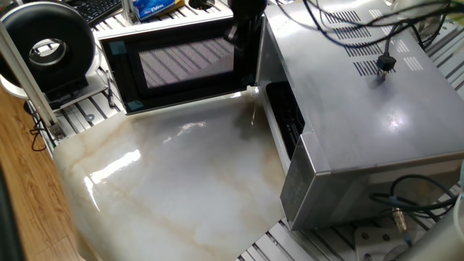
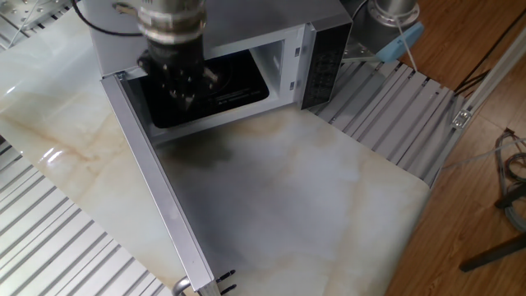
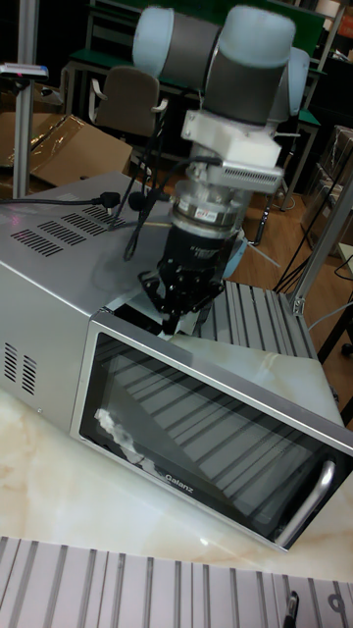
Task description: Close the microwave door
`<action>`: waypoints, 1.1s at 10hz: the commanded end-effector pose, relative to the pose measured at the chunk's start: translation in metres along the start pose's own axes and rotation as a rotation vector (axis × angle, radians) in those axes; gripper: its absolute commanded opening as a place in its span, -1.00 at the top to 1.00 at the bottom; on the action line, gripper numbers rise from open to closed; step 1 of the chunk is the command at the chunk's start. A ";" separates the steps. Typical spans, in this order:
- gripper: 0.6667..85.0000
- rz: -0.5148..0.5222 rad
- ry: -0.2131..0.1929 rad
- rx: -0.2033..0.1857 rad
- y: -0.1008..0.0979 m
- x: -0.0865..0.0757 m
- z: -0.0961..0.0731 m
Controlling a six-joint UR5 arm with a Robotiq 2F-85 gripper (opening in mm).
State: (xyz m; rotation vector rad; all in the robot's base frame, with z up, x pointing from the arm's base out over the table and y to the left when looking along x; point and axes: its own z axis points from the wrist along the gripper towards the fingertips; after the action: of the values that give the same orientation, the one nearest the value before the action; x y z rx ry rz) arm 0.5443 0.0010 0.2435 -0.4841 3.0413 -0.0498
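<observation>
The microwave door (image 1: 181, 61) stands wide open, its black-framed mesh window facing the marble slab. Edge-on it is a long silver bar (image 2: 156, 189). Its glass front (image 3: 206, 432) carries a vertical silver handle (image 3: 312, 502). The silver microwave (image 1: 362, 101) has vent slots on top and a dark cavity (image 2: 226, 82). My gripper (image 3: 170, 319) hangs just behind the door's top edge near the hinge end, on the mesh side (image 1: 233, 32), in front of the cavity mouth (image 2: 182, 92). Its fingers look shut on nothing.
A round black-and-white device (image 1: 47, 47) stands left of the door. A keyboard (image 1: 98, 7) and a blue box (image 1: 152, 6) lie behind it. Cables (image 1: 380, 51) trail over the microwave top. The marble slab (image 1: 174, 181) spreads in front, with slatted metal table (image 2: 394, 107) at its edges.
</observation>
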 end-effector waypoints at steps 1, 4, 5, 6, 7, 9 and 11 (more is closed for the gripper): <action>0.99 0.009 0.039 -0.008 0.016 0.008 -0.050; 0.99 0.005 0.070 -0.003 0.022 0.010 -0.078; 0.99 0.005 0.074 -0.004 0.026 0.008 -0.083; 0.99 0.005 0.074 0.001 0.029 0.005 -0.086; 0.99 0.002 0.070 0.007 0.029 0.002 -0.087; 0.99 -0.014 0.056 0.019 0.025 -0.005 -0.086; 0.99 -0.022 0.053 0.013 0.027 -0.007 -0.085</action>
State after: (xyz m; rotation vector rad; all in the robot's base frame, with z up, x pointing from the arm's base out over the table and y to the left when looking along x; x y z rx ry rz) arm 0.5337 0.0253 0.3245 -0.5052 3.0961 -0.1009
